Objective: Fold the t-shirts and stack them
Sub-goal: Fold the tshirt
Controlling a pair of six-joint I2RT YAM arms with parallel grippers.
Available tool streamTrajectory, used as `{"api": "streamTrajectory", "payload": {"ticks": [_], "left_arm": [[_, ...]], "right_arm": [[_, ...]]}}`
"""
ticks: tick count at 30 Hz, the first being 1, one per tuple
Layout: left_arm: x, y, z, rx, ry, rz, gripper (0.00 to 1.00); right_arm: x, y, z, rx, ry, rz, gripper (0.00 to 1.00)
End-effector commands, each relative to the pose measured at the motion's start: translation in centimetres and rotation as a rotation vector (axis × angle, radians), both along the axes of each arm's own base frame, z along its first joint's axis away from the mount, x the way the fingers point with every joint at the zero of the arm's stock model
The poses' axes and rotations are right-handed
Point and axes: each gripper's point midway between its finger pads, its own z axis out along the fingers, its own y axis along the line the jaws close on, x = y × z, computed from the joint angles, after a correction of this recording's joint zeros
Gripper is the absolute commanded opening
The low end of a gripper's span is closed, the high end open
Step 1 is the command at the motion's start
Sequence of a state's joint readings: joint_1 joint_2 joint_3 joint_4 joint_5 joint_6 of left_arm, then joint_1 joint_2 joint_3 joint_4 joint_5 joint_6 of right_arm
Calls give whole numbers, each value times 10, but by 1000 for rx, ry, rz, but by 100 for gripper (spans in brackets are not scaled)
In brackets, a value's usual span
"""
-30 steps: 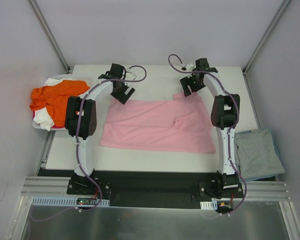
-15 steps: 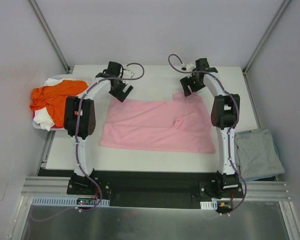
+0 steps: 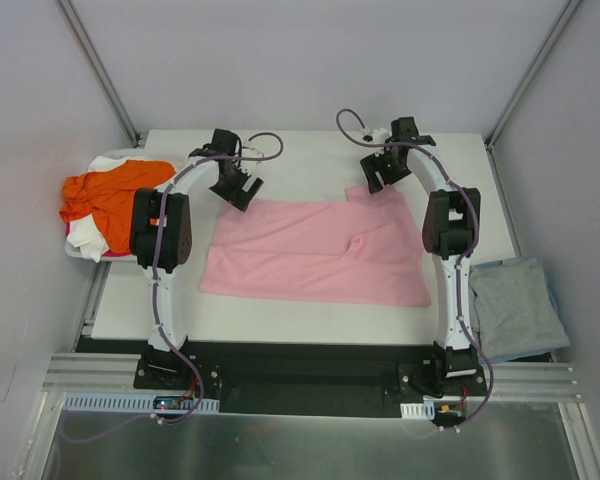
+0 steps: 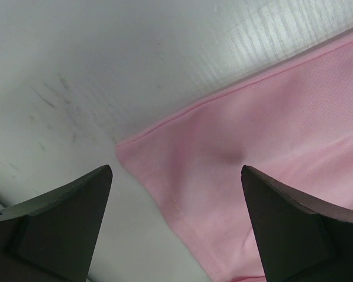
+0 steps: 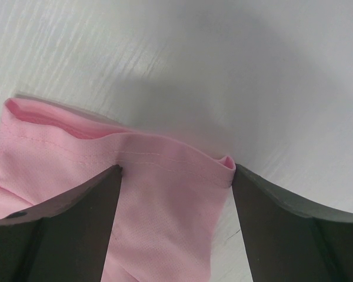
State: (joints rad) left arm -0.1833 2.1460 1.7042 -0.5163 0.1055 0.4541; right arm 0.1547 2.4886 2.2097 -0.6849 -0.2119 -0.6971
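The pink t-shirt [image 3: 320, 250] lies flat on the desk [image 3: 310, 150]: soft, light, limp. The left end effector [image 3: 240, 192] and right end effector [image 3: 372, 185] gape empty over its 2 far corners, probably the best holds.

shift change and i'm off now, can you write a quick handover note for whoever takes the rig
Left pincer: open, empty, over the far left corner of the pink t-shirt.
Right pincer: open, straddling the raised hem at its far right corner.
The pink t-shirt lies spread on the table. The grey-blue t-shirt lies beyond the table's right edge. The orange t-shirt is heaped over a white one, far left.
Done: the grey-blue one looks folded.
Left: fold pink, orange and white, then stack.
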Motion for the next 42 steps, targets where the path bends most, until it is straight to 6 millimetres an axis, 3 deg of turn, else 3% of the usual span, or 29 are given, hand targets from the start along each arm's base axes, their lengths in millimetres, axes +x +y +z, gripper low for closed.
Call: {"api": "streamTrajectory", "payload": {"ticks": [1, 16, 28, 42], "left_arm": [[-3, -11, -1, -46, 33, -8, 92], [19, -7, 17, -58, -24, 39, 92], [25, 6, 1, -2, -10, 69, 91], [9, 9, -11, -32, 46, 57, 87]], "right_arm": [[-9, 1, 28, 8, -17, 21, 78], [-13, 3, 26, 11, -3, 32, 77], [-17, 4, 26, 20, 4, 37, 77], [-25, 5, 29, 24, 14, 48, 75]]}}
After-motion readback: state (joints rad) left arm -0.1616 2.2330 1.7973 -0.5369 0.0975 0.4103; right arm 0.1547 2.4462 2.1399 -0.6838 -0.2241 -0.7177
